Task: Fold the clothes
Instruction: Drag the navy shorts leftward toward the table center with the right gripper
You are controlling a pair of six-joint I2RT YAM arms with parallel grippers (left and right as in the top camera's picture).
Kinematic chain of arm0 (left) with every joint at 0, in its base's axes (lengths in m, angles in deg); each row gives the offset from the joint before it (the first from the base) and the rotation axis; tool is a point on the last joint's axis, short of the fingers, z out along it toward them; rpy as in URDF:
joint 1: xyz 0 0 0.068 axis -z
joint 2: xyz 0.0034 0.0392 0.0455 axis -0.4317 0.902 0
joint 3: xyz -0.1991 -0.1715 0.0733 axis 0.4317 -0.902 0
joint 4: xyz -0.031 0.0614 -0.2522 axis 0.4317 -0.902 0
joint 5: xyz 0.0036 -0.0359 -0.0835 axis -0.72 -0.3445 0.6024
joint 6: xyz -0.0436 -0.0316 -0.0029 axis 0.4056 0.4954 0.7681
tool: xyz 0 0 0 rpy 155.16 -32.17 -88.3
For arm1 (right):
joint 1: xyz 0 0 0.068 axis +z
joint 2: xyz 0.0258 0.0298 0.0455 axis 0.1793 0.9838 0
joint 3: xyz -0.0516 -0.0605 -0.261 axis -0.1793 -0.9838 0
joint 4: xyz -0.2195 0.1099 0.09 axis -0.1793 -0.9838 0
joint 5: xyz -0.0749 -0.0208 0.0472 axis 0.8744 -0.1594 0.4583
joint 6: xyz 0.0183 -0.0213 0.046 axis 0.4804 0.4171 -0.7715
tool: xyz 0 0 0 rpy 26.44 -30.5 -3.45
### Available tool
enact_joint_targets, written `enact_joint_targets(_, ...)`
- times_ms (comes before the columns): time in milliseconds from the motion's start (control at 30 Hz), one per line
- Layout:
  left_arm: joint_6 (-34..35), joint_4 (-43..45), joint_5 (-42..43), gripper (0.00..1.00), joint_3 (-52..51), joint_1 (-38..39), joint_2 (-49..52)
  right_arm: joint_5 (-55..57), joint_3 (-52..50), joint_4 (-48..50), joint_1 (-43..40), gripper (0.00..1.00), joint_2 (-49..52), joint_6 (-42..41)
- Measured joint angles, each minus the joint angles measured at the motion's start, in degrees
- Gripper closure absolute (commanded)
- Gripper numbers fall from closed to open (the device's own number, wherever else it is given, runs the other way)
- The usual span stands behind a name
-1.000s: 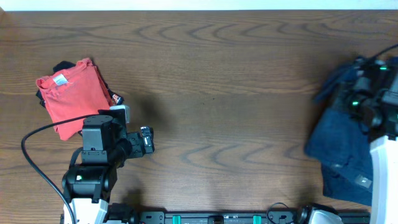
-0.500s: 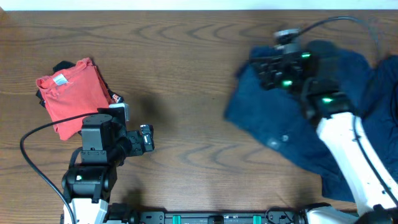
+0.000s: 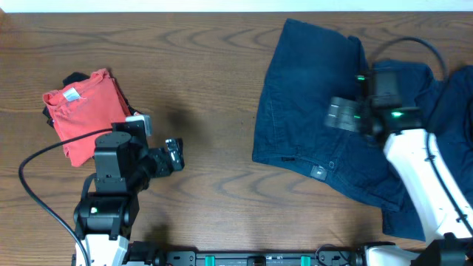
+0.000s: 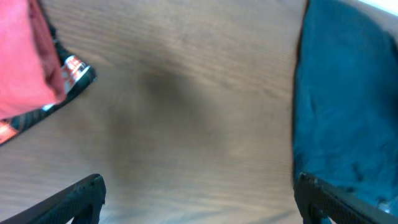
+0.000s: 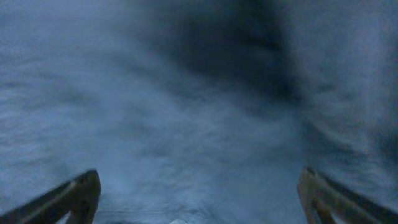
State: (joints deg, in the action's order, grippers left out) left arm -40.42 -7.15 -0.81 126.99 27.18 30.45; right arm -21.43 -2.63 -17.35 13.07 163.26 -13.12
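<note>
The clothes (image 3: 303, 96), dark navy and wrinkled, lie spread over the right half of the wooden table (image 3: 222, 59). One flat panel reaches from the far edge toward the near side, and further navy folds are heaped along the right margin. The right gripper (image 3: 341, 116) sits directly above this panel, near its middle. In the right wrist view its two fingers (image 5: 81, 194) stand wide apart at the lower corners, nothing is clamped between them, and blurred blue cloth fills the frame beyond. Whether the tips touch the fabric cannot be told. The left gripper (image 3: 174, 154) hovers over bare wood on the left half, well apart from the clothes, with its jaws likewise spread wide and empty. In the left wrist view the navy edge shows only at the far right (image 4: 348, 93). A small red shirt (image 3: 81, 111) with a white neck label lies folded at the far left, on top of something dark, just beside the left arm.
</note>
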Motion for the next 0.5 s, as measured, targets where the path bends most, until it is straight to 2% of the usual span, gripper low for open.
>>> enact_joint_targets(267,11.0,9.0,7.3,0.02,0.1,1.6,13.0,5.8,0.0,-9.0,-13.8,0.01,-0.1,-1.6)
enact_joint_targets(500,16.7,20.5,12.1,0.02,0.2,11.1,31.1,5.1,0.0,-10.0,-18.3,0.01,-0.3,-2.0)
